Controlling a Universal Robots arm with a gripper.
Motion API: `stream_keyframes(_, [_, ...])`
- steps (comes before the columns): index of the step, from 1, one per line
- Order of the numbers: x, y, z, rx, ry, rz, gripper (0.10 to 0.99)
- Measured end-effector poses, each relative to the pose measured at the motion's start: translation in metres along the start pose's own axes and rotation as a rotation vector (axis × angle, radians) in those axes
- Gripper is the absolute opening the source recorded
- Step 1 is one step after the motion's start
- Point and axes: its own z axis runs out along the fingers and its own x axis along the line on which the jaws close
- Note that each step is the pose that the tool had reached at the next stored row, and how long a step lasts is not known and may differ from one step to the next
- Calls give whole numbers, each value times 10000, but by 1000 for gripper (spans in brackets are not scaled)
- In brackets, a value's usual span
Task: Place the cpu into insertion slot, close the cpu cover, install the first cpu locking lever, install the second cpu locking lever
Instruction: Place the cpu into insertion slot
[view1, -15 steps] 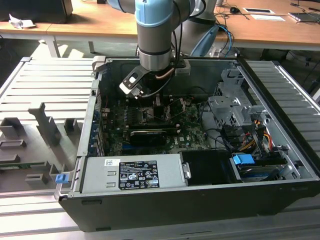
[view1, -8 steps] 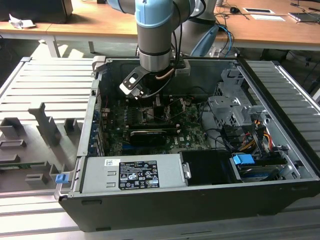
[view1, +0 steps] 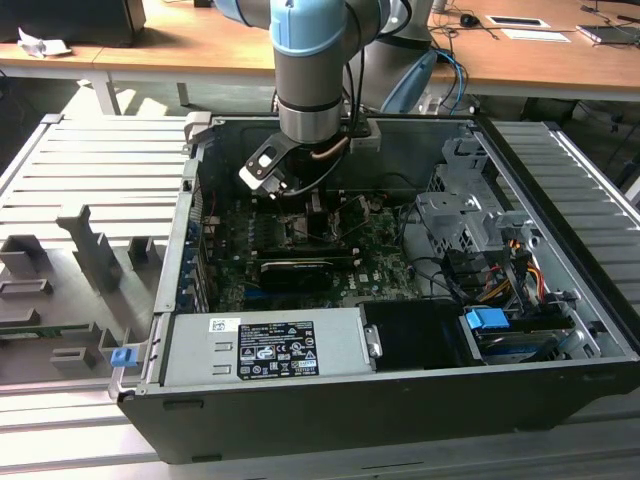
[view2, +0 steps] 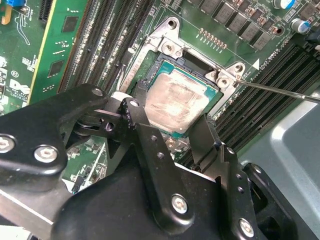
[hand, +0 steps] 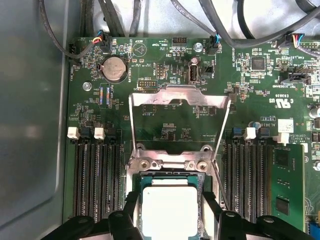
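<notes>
The cpu (view2: 177, 102) (hand: 170, 210), with a pale silvery face, lies low in the insertion slot (hand: 170, 164) on the green board. In both wrist views my gripper (view2: 172, 112) (hand: 170, 197) straddles it, and its black fingers (view2: 139, 107) stand open on two opposite sides of the chip. The cpu cover (hand: 180, 95), a thin silvery frame, stands raised and swung back behind the socket. A thin wire locking lever (hand: 220, 187) (view2: 280, 91) sticks up beside the socket. In the exterior view the gripper (view1: 298, 200) reaches down into the open computer case.
Rows of black memory slots (hand: 95, 180) (hand: 245, 180) flank the socket. A coin battery (hand: 114, 68) and cables lie beyond the cover. The grey case wall (hand: 30, 125) is close by. A power supply (view1: 265, 345) and drive cage (view1: 470, 215) fill the case.
</notes>
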Motion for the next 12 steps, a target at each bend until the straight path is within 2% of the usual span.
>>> stream_keyframes(5, [-2,6,-1,3,-8,59,592])
stream_keyframes(6, [-3,8,-1,1,-15,137,525])
stream_keyframes(9, [-2,10,0,-4,-30,344,525])
stream_keyframes(12, [-2,10,1,-6,-64,306,525])
